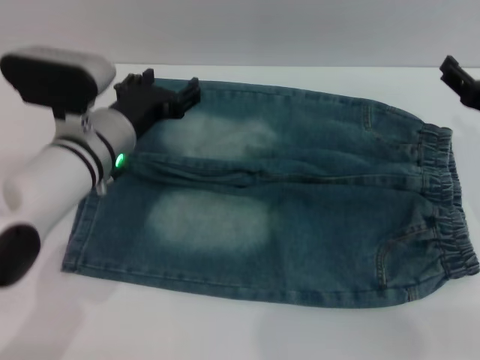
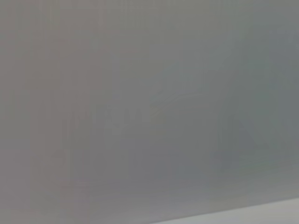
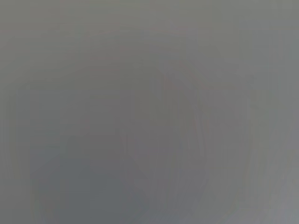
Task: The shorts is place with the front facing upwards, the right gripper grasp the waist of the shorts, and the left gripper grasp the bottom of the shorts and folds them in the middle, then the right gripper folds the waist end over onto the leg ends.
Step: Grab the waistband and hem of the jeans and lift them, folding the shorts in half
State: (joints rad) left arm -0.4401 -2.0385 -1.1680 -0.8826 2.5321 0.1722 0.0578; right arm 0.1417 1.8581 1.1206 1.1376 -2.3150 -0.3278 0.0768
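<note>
Blue denim shorts (image 1: 285, 202) lie flat on the white table (image 1: 225, 330), front up. Their puckered elastic waist (image 1: 450, 202) is to the right, and the bottom of the shorts, the straight leg hems (image 1: 79, 232), is to the left. My left gripper (image 1: 169, 86), a black claw on a white arm with a green ring, hovers open at the far leg's hem corner. The arm hides part of that hem. Only a black tip of my right gripper (image 1: 459, 76) shows at the right edge, beyond the waist and apart from it. Both wrist views are plain grey.
Bare white table surrounds the shorts on the near side and at the far edge. A pocket (image 1: 401, 255) sits near the waist on the near leg.
</note>
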